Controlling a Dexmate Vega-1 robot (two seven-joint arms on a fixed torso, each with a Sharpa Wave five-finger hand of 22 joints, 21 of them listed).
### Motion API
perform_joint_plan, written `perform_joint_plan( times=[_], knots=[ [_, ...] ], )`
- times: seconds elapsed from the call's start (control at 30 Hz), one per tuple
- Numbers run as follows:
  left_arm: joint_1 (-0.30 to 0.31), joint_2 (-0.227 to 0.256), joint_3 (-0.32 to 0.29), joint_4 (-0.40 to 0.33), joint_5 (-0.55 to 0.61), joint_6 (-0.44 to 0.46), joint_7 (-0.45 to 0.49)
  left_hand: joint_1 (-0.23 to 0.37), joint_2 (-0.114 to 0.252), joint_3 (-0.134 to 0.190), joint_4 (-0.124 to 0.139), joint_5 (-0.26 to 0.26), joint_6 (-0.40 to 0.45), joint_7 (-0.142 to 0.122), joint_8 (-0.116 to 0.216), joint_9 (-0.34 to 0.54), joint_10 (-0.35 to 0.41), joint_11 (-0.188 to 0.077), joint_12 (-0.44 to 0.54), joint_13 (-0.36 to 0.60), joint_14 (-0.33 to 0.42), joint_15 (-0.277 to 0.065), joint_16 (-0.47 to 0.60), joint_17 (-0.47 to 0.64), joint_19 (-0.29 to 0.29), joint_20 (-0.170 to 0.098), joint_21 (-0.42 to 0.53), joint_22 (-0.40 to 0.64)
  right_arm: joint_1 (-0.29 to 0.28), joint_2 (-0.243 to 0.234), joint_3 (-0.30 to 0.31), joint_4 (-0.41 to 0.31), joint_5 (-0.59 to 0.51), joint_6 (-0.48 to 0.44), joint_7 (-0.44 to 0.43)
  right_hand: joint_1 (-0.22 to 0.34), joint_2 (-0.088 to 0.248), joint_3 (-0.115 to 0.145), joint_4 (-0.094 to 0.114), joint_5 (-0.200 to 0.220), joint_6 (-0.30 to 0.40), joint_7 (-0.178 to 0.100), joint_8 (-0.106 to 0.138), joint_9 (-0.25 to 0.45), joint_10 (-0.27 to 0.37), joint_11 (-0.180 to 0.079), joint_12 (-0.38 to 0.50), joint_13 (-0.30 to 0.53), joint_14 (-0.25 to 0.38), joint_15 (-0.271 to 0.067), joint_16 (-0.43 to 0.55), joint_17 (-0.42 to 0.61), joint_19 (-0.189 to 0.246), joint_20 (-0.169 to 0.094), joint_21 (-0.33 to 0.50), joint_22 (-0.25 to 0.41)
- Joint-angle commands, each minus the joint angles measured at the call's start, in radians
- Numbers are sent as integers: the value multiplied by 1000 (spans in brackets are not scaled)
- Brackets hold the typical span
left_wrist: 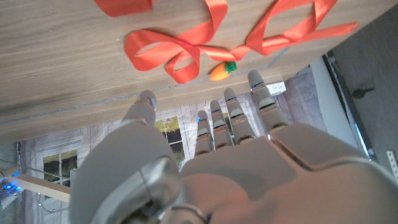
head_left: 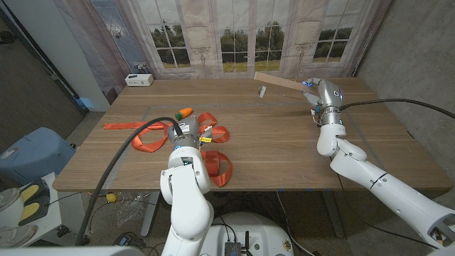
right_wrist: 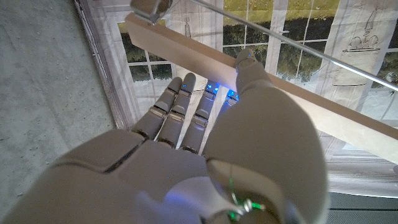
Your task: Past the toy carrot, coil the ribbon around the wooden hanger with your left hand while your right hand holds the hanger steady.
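An orange ribbon [head_left: 217, 135] lies in loose loops on the table's left middle, with a tail running left. The toy carrot [head_left: 185, 112] sits just beyond the loops. My left hand [head_left: 188, 129] hovers over the loops, fingers apart and holding nothing. In the left wrist view its fingers [left_wrist: 230, 118] reach toward the ribbon [left_wrist: 180, 53] and the carrot [left_wrist: 222, 70]. The wooden hanger [head_left: 281, 82] is held up off the table at the far right. My right hand [head_left: 314, 98] is at its right end. In the right wrist view the thumb [right_wrist: 247, 62] overlaps the hanger's bar [right_wrist: 186, 43]; it is gripped between thumb and fingers.
A white box [head_left: 139, 80] stands at the table's far left corner. A small metal clip hangs on the hanger's rod. Curtained windows are behind the table. A blue bin [head_left: 28, 153] stands on the floor at the left.
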Motion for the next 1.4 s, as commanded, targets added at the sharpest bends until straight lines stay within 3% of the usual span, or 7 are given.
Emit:
perform_joint_plan(
  times=[0.03,0.5,0.77,0.9,1.1,1.27,1.4],
  knots=[
    [-124,276,-183,34,-1243,-117,630,-12,-19,-9,0,-4,-33,-14,-20,2,-40,-5,-20,-1,-61,17,-31,1,-64,4,-35,2,26,53,-56,-88,-69,-120,21,30,35,-6,2,8,181,142,5,32,9,-2,-2,0,10,-175,-2,4,10,-38,9,2],
    [-141,427,22,-96,-1206,212,729,-59,-63,-49,14,-12,-93,-10,-32,2,-69,5,-32,1,-91,35,-34,4,-81,5,-58,4,-34,46,-12,-126,-47,-149,-16,32,36,-11,3,8,183,140,5,31,13,-2,-5,0,12,-175,-4,6,11,-37,13,3],
    [-169,492,89,-129,-1245,315,751,-63,-67,-53,14,-10,-85,-10,-26,2,-69,7,-31,2,-90,33,-33,4,-79,5,-61,5,-47,27,9,-113,-18,-107,-18,32,36,-15,4,8,182,141,4,30,13,-3,-6,0,14,-173,-6,8,10,-37,14,3],
    [-165,528,73,-129,-1313,269,785,-60,-57,-49,15,-7,-71,-6,-20,2,-64,8,-29,3,-91,34,-32,4,-78,4,-63,5,-49,24,12,-112,-13,-101,-18,33,37,-16,4,8,183,140,4,29,14,-3,-7,0,14,-174,-7,8,11,-37,15,3],
    [-193,620,89,-175,-1376,306,732,-61,-51,-48,16,-6,-98,-10,-29,2,-89,8,-38,4,-110,41,-38,4,-78,5,-68,6,-70,18,20,-134,-12,-112,-23,34,38,-17,4,8,182,140,3,29,15,-3,-8,1,15,-174,-8,9,10,-37,16,3],
    [-241,636,200,-231,-1326,483,745,-71,-57,-54,19,-7,-102,-14,-29,2,-86,5,-36,5,-104,40,-33,4,-77,5,-70,6,-95,6,34,-153,-11,-112,-34,35,38,-19,4,8,184,143,4,29,18,-2,-8,1,16,-175,-9,10,11,-36,18,3],
    [-295,727,261,-270,-1338,551,688,-73,-64,-58,17,-6,-122,-17,-33,2,-97,2,-39,5,-107,33,-34,3,-72,4,-72,7,-112,-3,50,-163,-1,-102,-40,35,38,-20,5,8,184,142,3,28,16,-2,-9,1,16,-174,-10,10,10,-37,18,3]
  ],
)
